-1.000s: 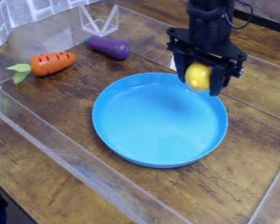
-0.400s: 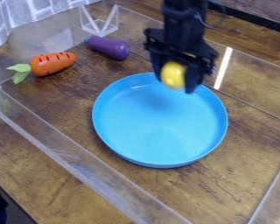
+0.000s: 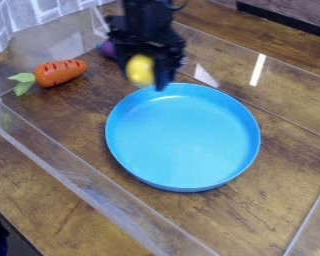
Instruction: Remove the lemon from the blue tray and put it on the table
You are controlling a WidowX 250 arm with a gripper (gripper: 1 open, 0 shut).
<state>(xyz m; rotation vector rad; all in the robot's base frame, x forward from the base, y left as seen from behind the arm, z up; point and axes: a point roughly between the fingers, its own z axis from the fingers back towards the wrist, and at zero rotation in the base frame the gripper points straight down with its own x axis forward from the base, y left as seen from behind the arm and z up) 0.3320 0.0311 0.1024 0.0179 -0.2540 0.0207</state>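
Note:
A small yellow lemon (image 3: 143, 69) hangs in the air between the black fingers of my gripper (image 3: 145, 68), which is shut on it. It sits just past the far left rim of the round blue tray (image 3: 183, 135), over the dark wood table (image 3: 69, 140). The tray's inside shows nothing in it. My arm comes down from the top of the picture and is a little blurred.
An orange carrot (image 3: 59, 71) lies at the left on the table. A purple eggplant (image 3: 109, 48) is partly hidden behind my gripper. Clear plastic walls stand around the work area on the table.
My gripper has carried the lemon leftward, from above the tray's far right rim to beyond its far left rim. The tray, carrot and eggplant stayed put.

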